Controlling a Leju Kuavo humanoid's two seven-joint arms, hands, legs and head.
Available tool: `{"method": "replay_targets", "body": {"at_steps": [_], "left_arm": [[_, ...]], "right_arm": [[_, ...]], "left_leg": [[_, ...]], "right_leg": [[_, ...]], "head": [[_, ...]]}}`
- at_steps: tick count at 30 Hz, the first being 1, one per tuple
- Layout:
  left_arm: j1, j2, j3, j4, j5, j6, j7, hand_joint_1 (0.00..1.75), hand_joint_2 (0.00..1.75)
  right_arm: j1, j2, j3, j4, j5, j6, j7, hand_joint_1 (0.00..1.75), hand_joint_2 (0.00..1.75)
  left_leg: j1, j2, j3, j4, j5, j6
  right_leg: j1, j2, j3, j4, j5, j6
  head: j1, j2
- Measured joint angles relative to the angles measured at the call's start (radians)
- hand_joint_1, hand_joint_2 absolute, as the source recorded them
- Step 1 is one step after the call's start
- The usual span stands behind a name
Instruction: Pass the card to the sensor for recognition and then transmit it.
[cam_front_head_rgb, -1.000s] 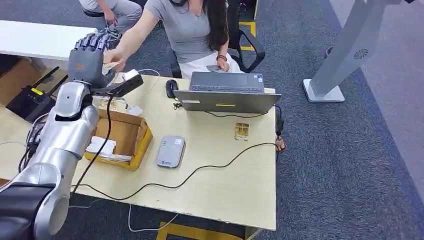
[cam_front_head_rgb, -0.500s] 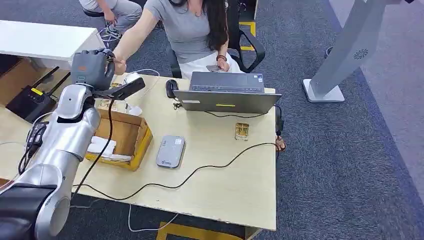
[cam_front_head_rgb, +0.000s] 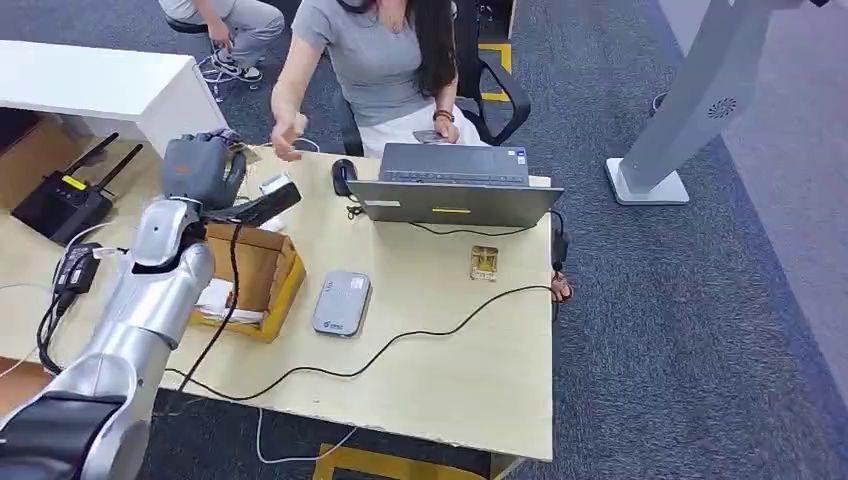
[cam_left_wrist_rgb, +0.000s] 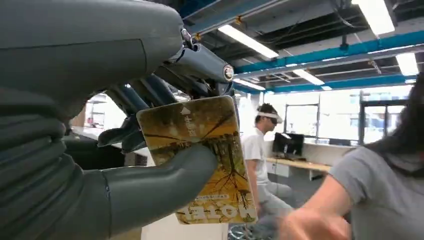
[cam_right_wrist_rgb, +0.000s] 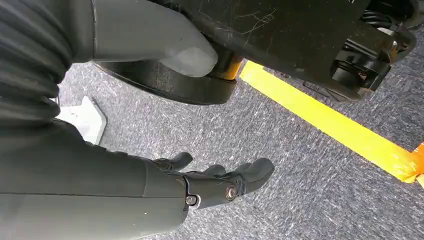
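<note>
Pinching a yellow card (cam_left_wrist_rgb: 200, 155) between thumb and fingers, the robot's left hand (cam_front_head_rgb: 200, 168) hovers over the desk (cam_front_head_rgb: 450, 370), where a loose grip could drop it before the grey reader (cam_front_head_rgb: 341, 303).

Pale wooden table (cam_front_head_rgb: 470, 370) carries an open grey laptop (cam_front_head_rgb: 455, 187), a black mouse (cam_front_head_rgb: 343, 176) and an open brown cardboard box (cam_front_head_rgb: 262, 275). Black cables cross the tabletop. A seated person in a grey top (cam_front_head_rgb: 372, 60) faces the laptop. Black router (cam_front_head_rgb: 62, 200) left of table.
</note>
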Motion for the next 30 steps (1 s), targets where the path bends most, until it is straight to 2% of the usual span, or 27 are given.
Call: {"method": "replay_targets", "body": {"at_steps": [6,9,14,22,30], "left_arm": [[0.213,-0.024,-0.003,-0.145,0.018,-0.008,-0.026,1.75,1.75],[0.280,-0.034,-0.004,-0.181,0.018,-0.008,-0.026,1.75,1.75],[0.303,-0.037,-0.004,-0.210,0.020,-0.014,-0.026,1.75,1.75],[0.309,-0.046,-0.017,-0.205,-0.010,-0.066,-0.016,1.75,1.75],[0.316,-0.059,-0.037,-0.193,-0.032,-0.061,-0.003,1.75,1.75]], "right_arm": [[0.001,0.002,-0.006,0.000,-0.006,-0.005,0.001,0.00,1.75],[0.001,0.002,-0.009,0.000,-0.006,-0.005,0.002,0.00,1.75],[0.001,0.003,-0.010,0.000,-0.006,-0.005,0.002,0.00,1.75],[0.001,0.004,-0.015,0.000,-0.006,-0.006,0.002,0.00,1.75],[0.002,0.006,-0.017,0.000,-0.006,-0.006,0.003,0.00,1.75]], "left_leg": [[-0.001,0.000,0.000,0.000,0.000,0.000],[0.000,0.000,0.000,0.000,0.000,0.000],[0.000,0.000,0.000,0.000,0.000,0.000],[0.000,0.000,0.000,0.000,0.001,0.001],[-0.001,-0.001,0.000,0.000,0.001,0.001]], "right_leg": [[0.000,0.001,-0.001,0.000,0.000,0.000],[0.000,0.000,-0.001,0.000,0.000,0.000],[0.000,0.000,-0.001,0.000,0.000,0.000],[0.000,-0.001,0.000,0.000,0.000,0.000],[0.000,-0.002,0.001,0.000,0.000,0.000]], "head": [[0.000,0.000],[0.000,0.000],[0.000,0.000],[0.000,0.000],[0.000,0.000]]}}
